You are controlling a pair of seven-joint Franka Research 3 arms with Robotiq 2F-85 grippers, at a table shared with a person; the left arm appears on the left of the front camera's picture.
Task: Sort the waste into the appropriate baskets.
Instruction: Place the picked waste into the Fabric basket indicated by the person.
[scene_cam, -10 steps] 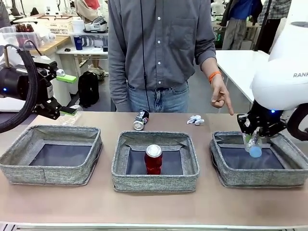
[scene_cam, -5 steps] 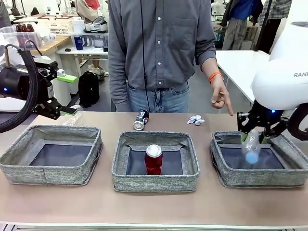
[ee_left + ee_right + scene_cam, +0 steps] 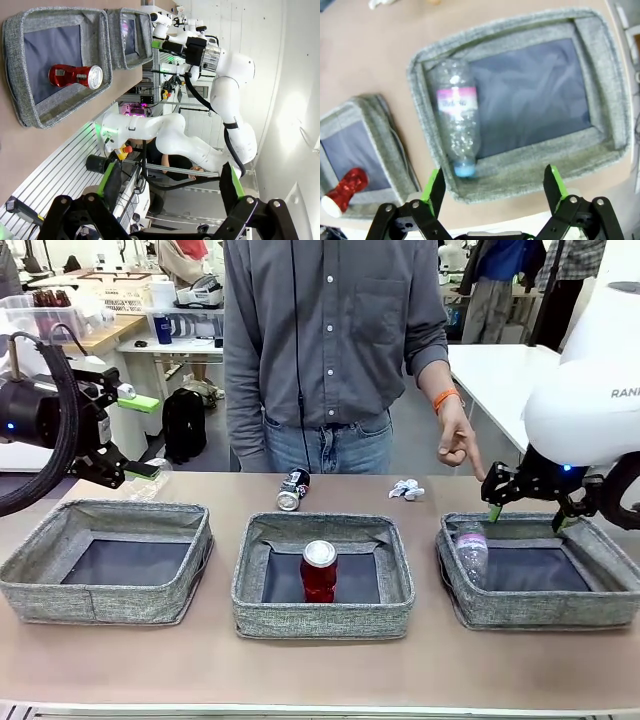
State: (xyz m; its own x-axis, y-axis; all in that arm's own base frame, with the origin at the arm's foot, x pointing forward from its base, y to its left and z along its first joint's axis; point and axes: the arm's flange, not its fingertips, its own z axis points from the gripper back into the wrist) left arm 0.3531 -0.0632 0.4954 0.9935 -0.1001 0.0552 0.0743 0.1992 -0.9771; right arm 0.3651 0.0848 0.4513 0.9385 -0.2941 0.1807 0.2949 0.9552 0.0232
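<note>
Clear plastic bottle lay in the right basket, against its wall; right hand hovered above, fingers spread wide, empty; left hand likewise spread, empty.

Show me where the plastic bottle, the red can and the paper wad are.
plastic bottle [image 3: 457,102], right wrist view, on its pink label.
red can [image 3: 319,578], front view, on its side wall.
paper wad [image 3: 405,489], front view, on its middle.

**Busy workshop behind your desk**

You look across a brown desk. Beyond it a white table stands at the right. At the left a black bag sits on the grey floor, near cluttered benches. The light is even.
</note>
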